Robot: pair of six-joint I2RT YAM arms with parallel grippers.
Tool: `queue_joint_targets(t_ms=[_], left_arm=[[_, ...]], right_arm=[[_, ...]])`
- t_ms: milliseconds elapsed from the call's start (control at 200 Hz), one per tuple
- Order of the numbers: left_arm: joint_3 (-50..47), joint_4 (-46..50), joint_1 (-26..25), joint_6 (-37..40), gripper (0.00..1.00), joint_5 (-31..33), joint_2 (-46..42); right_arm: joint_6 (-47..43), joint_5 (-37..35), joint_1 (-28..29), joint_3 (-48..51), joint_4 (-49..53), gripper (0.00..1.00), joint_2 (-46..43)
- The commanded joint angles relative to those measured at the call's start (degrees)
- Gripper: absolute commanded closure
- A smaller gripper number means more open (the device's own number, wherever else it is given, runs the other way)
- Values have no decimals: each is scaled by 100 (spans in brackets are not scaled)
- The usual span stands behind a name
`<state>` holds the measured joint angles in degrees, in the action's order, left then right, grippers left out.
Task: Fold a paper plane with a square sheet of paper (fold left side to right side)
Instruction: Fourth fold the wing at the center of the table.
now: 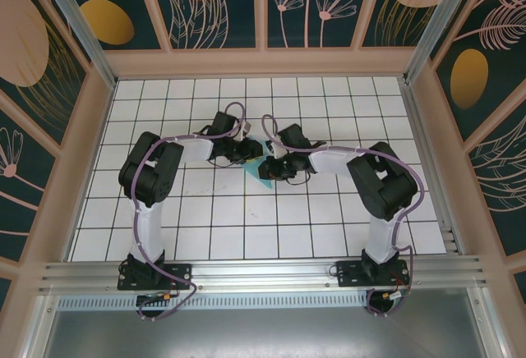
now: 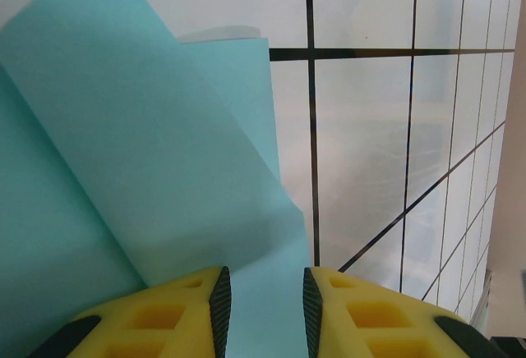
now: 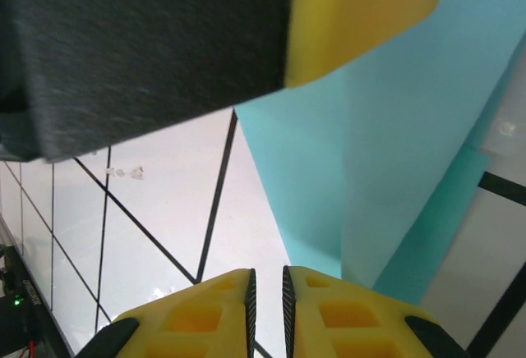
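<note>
- Left claw: jaws partly apart, with the square sheet of paper running between them, likely to steady it for the fold.
- The sheet (layers overlapping) sits mid-desk, just right of the left claw.
- Right claw: faces the left claw across the sheet. Its jaws are a narrow slit, and I cannot tell whether it holds the paper.
</note>
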<state>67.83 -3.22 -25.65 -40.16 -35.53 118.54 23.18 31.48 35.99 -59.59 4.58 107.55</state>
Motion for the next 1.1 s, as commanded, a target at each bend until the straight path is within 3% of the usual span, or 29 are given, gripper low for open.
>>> queue_joint_targets(t_ms=[0, 571, 1096], left_arm=[[-134, 512, -37, 157, 67, 490, 296], [-98, 560, -37, 184, 66, 529, 338], [-70, 621, -36, 225, 66, 613, 420]], right_arm=[[-86, -113, 2, -40, 222, 80, 171], [-191, -389, 26, 97, 542, 81, 249], [-295, -415, 125, 439, 978, 90, 94]])
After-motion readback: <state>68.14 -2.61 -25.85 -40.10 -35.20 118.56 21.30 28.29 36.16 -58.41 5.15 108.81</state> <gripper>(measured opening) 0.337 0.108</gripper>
